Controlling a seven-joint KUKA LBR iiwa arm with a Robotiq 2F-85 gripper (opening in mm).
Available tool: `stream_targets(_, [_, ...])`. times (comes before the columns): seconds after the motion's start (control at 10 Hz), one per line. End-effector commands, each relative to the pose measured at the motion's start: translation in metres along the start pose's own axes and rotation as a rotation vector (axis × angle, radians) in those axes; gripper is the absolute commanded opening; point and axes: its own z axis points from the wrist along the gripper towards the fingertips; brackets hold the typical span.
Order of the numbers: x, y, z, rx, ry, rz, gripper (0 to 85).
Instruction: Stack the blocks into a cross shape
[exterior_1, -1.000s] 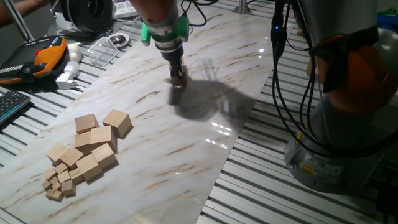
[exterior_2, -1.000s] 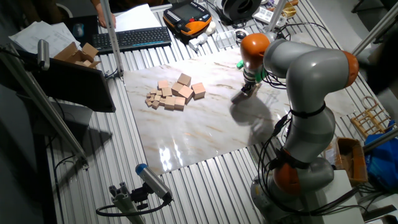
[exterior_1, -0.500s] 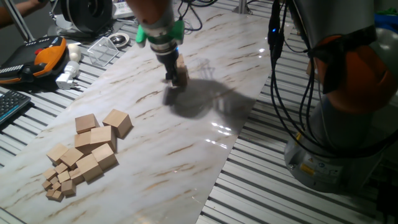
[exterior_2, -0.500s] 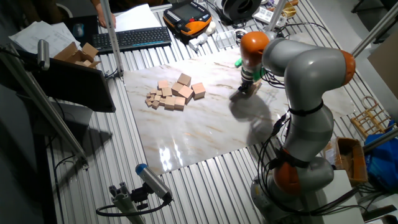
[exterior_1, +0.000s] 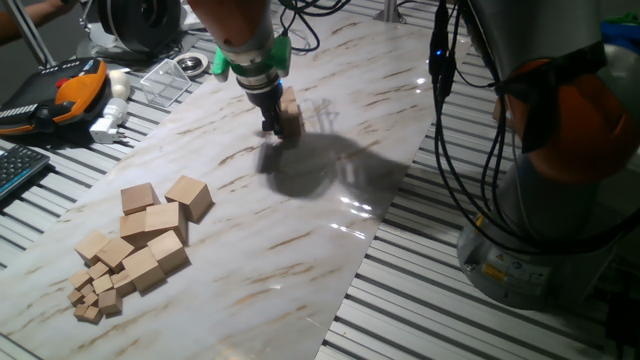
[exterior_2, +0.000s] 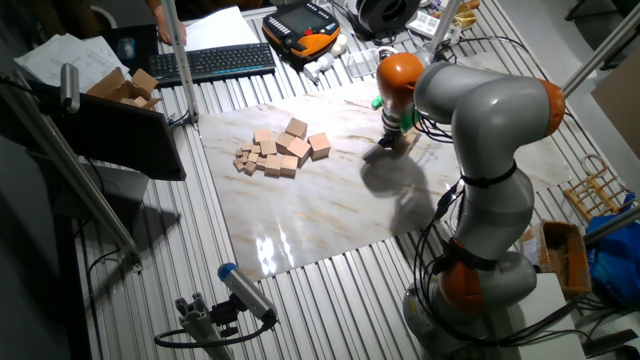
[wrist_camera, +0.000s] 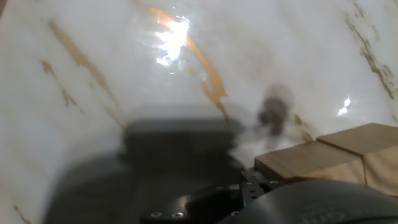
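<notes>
We see plain, matt, unpainted wooden blocks (exterior_1: 151, 235) on a glossy marble-patterned board (exterior_1: 330, 210); the desk (exterior_1: 420, 310) beneath is ribbed bare metal.

The robot arm reaches out over the table, its wrist pointing straight down. The pincer (exterior_1: 272, 124) hangs low, just above the surface; its dark fingers (exterior_2: 386, 143) are together.

Robotics lab, slatted metal bench (exterior_1: 560, 320), keyboard (exterior_2: 215, 62)
</notes>
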Motion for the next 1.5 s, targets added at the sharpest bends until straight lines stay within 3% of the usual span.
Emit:
stream_targets(0.0, [-0.002, 0.0, 0.001, 0.0, -0.001, -0.001, 0.0])
stream_targets(0.2, [-0.012, 0.001, 0.004, 0.003, -0.007, 0.002, 0.0])
stream_targets(0.4, [-0.014, 0.001, 0.004, 0.003, -0.007, 0.004, 0.0])
stream_targets(0.5, [-0.015, 0.004, 0.004, -0.014, -0.006, 0.01, 0.0])
stream_targets(0.7, [-0.018, 0.011, 0.006, -0.008, -0.009, 0.019, 0.0])
stream_targets(1.1, [-0.013, 0.001, 0.0, -0.021, 0.002, 0.016, 0.0])
stream_targets(1.3, [-0.014, 0.001, -0.001, -0.06, -0.005, 0.016, 0.0])
stream_targets(1.4, [-0.014, 0.001, -0.001, -0.08, 0.01, 0.018, 0.0])
